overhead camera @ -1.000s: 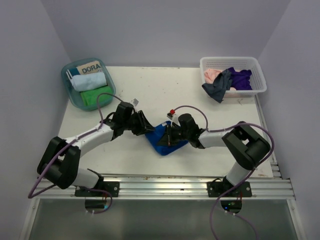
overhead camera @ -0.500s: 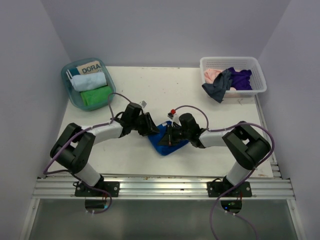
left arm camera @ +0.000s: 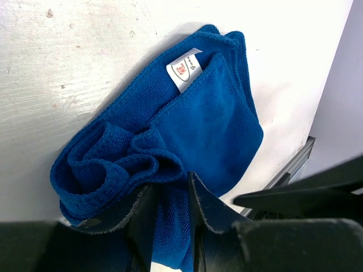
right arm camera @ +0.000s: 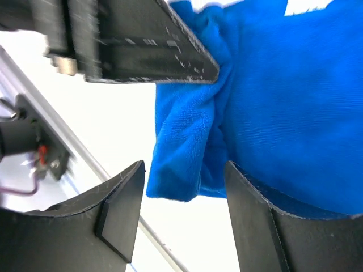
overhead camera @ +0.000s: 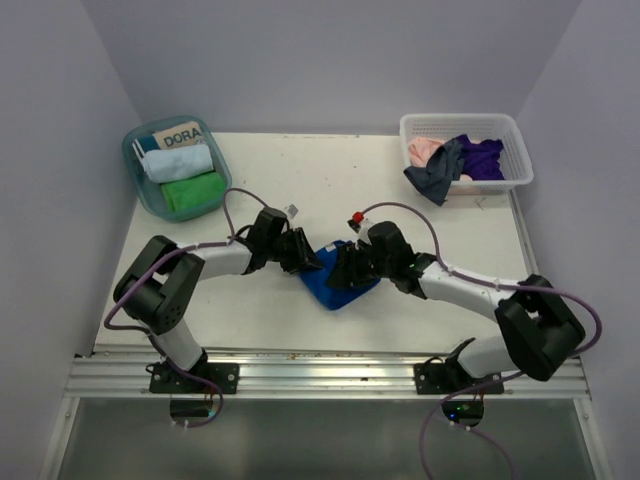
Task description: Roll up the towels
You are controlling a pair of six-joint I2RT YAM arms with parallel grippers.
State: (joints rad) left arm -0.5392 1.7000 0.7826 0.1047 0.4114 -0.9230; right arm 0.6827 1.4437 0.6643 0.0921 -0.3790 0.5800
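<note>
At the far left a teal bin [overhead camera: 132, 160] holds a light blue roll [overhead camera: 178, 163] and a green roll [overhead camera: 192, 190]. Mid-table, the left gripper [left arm camera: 170, 184] has its jaws nearly closed on a bunched fold of the royal blue towel [left arm camera: 210, 124], which lies on the white table [overhead camera: 300, 180] between both arms. The right gripper [right arm camera: 184, 170] is spread wide over the towel's opposite edge, gripping nothing. At the far right a white basket [overhead camera: 455, 125] holds loose cloths [overhead camera: 440, 175]. The roll looks slack and lopsided. A pull from the left with nothing pinning the other side would likely drag or unwind it, and the two grippers sit close enough to collide. From the left wrist, the towel's long axis runs diagonally away from the fingers, rolled end nearest and white tag [left arm camera: 184, 69] farthest.
</note>
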